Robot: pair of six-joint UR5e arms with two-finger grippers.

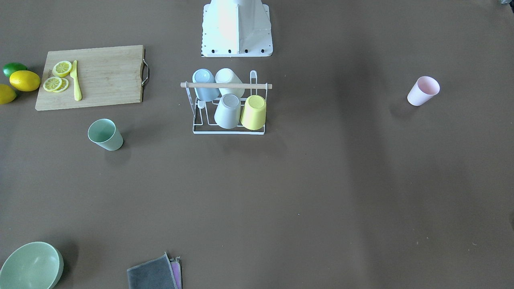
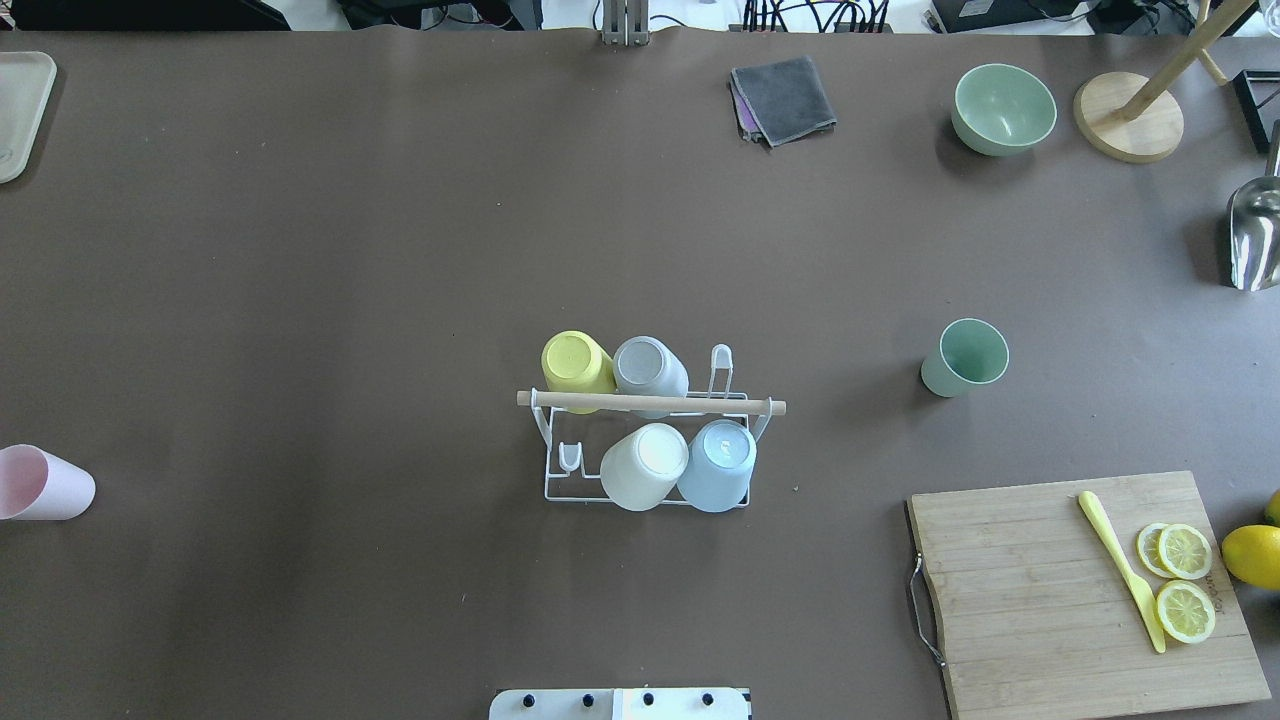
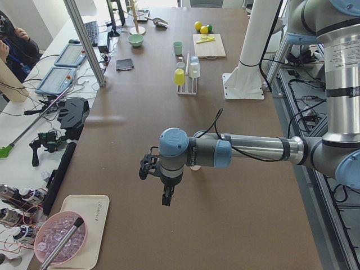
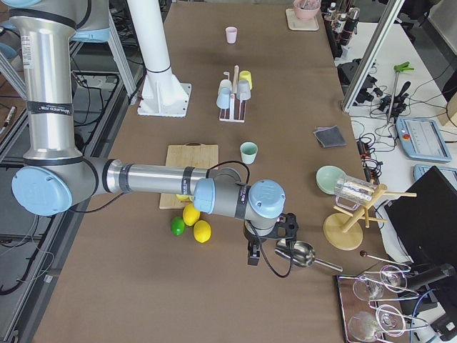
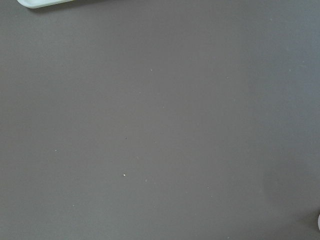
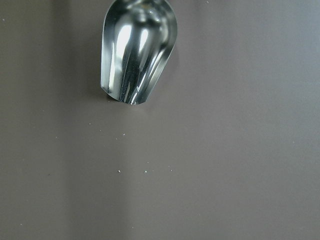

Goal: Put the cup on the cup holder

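**Two cups off the rack**

Rack (image 2: 650, 403) sits mid-tabletop (image 2: 300, 300) w/ four cups inverted on its pegs: yellow (image 2: 575, 362), grey (image 2: 648, 365), white (image 2: 645, 465), blue (image 2: 718, 462). Green cup (image 2: 964, 357) stands apart on robot's right side, near the board (image 2: 1050, 600). Pink cup (image 2: 45, 483) is well off to the left. Left claw (image 3: 167, 198) & right claw (image 4: 251, 256) show only in side views, so can't tell if clenched or released. Right one hangs by a scoop (image 4: 300, 251).

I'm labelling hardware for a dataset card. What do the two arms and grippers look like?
The left arm and the right arm are silver metal tubes with rounded pale blue joint caps. Each upright tube carries small printed text. A thin black cable loops near each wrist. The left gripper and right gripper are small and black, with slim fingers.
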